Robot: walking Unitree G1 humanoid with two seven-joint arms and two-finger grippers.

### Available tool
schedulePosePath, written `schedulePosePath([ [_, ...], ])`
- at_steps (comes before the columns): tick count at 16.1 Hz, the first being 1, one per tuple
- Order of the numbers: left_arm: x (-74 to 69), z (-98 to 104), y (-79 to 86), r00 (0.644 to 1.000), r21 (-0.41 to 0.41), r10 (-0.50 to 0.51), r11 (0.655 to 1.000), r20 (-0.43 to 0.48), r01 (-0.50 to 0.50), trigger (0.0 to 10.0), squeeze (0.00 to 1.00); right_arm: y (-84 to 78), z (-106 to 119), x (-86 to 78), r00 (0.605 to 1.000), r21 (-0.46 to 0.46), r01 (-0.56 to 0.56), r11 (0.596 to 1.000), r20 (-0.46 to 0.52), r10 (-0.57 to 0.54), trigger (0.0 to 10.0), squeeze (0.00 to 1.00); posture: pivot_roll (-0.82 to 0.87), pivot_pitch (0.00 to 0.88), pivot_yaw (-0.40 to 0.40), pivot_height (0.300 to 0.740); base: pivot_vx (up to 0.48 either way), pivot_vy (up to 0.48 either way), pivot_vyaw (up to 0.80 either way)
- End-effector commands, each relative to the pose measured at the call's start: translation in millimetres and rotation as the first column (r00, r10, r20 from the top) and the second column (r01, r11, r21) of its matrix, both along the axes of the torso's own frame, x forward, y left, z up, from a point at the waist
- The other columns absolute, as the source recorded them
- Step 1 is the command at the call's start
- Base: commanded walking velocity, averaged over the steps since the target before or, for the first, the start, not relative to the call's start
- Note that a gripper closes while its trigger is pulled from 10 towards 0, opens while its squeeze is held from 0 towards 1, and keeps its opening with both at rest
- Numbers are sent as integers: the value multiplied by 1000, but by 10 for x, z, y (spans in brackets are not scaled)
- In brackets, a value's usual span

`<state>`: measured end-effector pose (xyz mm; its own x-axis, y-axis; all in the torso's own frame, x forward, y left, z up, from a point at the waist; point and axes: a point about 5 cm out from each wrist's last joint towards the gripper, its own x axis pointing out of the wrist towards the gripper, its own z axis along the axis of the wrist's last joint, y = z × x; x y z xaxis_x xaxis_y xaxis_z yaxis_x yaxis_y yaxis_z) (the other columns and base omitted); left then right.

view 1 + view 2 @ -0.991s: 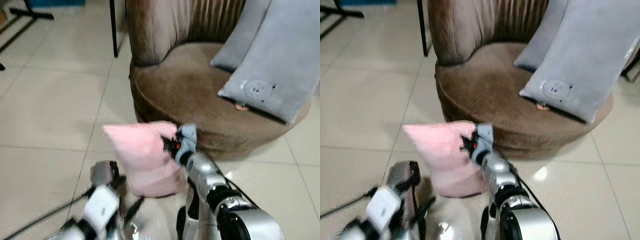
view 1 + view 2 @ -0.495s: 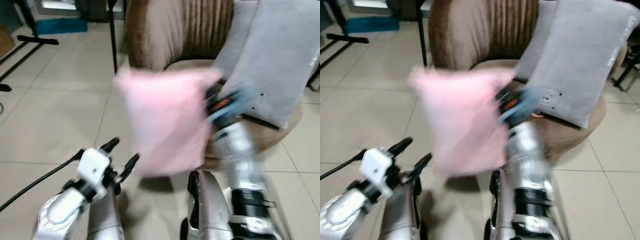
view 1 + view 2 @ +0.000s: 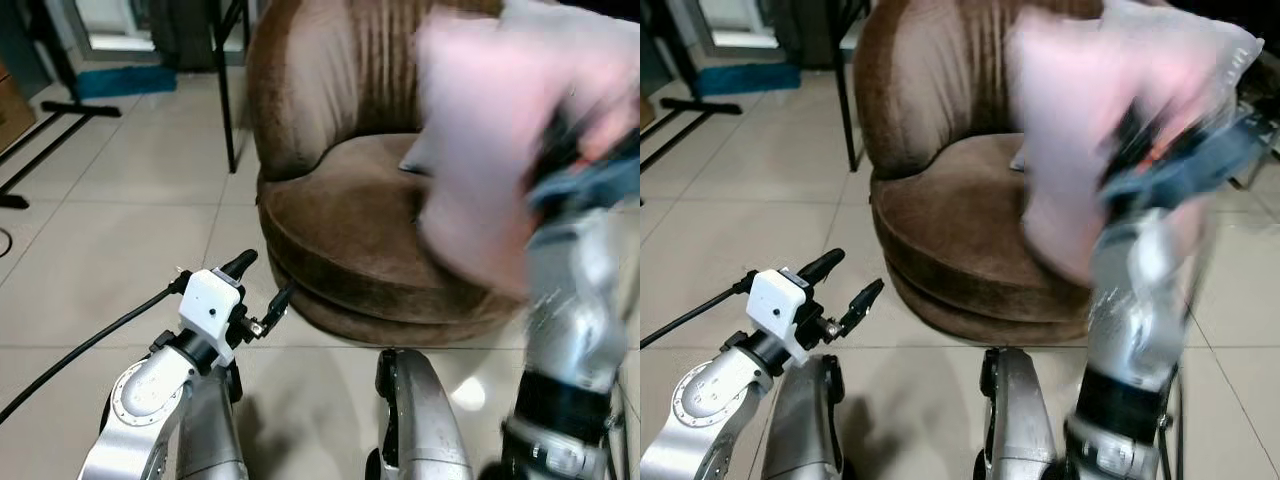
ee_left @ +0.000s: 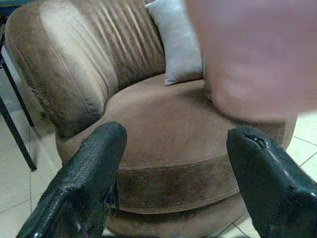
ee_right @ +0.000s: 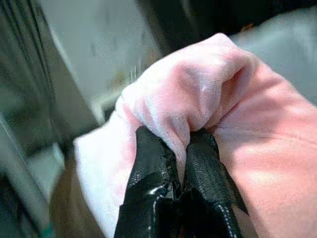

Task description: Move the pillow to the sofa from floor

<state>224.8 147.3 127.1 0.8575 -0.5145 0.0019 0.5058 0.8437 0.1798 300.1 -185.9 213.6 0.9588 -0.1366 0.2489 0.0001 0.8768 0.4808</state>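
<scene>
The right pincer [image 5: 181, 163] is clamped on a fold of the pink pillow [image 3: 500, 150], its two black fingers [image 5: 148, 163] pressed together with a bunch of the soft fabric squeezed between them. The pillow is up in the air, blurred, over the right side of the brown velvet sofa [image 3: 350, 220], a round chair with a ribbed back. The right arm [image 3: 1135, 300] rises steeply from below, silver with a blue wrist part near the pillow. In the left wrist view the pillow hangs above the seat's far side, clear of the cushion surface, and a grey pillow [image 4: 176, 39] leans against the sofa's back behind it.

The left pincer [image 3: 258, 290] is low in front of the sofa, above the tiled floor [image 3: 110, 230], its fingers [image 4: 84, 183] spread wide apart with nothing between them; they point at the sofa's seat. A black cable [image 3: 80, 350] trails from the left arm towards the floor. Black metal legs [image 3: 60, 110] of some stand or frame lie across the tiles at the far left, and a thin dark pole [image 3: 222, 80] stands just beside the sofa's left side.
</scene>
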Motion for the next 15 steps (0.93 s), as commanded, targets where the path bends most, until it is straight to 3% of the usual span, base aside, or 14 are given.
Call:
schedulePosePath([
  [1, 4, -34, -15, 1000, 6, 7, 1000, -14, -7, 10000, 0, 160, -287, 26, 987, -1, -77, 997, -141, 76, 10000, 0, 20, 0, -31, 470, 0, 0, 0],
  [3, 10, -35, -1, 1000, 5, 20, 1000, -9, -20, 10000, 0, 215, -498, -11, 968, 2, -95, 995, -232, 93, 10000, 0, 26, 0, -37, 470, 0, 0, 0],
  [4, 17, -32, 7, 1000, 6, 24, 1000, -4, -24, 10000, 0, 223, -492, -27, 972, 36, -94, 995, -211, 99, 10000, 0, 24, 0, -36, 480, 0, 0, 0],
  [10, 74, -29, -16, 999, -10, 47, 999, 13, -47, 10000, 0, 222, -528, -48, 965, 10, -110, 994, -238, 109, 10000, 0, 12, 0, -37, 535, 0, 0, 0],
  [13, 81, -31, -24, 997, -23, 77, 997, 22, -76, 10000, 0, 182, -481, -79, 976, -44, -60, 997, -211, 50, 10000, 0, 24, 0, -50, 565, 0, 0, 0],
  [15, 78, -31, -14, 995, -24, 94, 995, 24, -93, 10000, 0, 215, -416, -90, 980, -44, -101, 994, -179, 92, 10000, 0, 29, 0, -55, 580, 0, 0, 0],
])
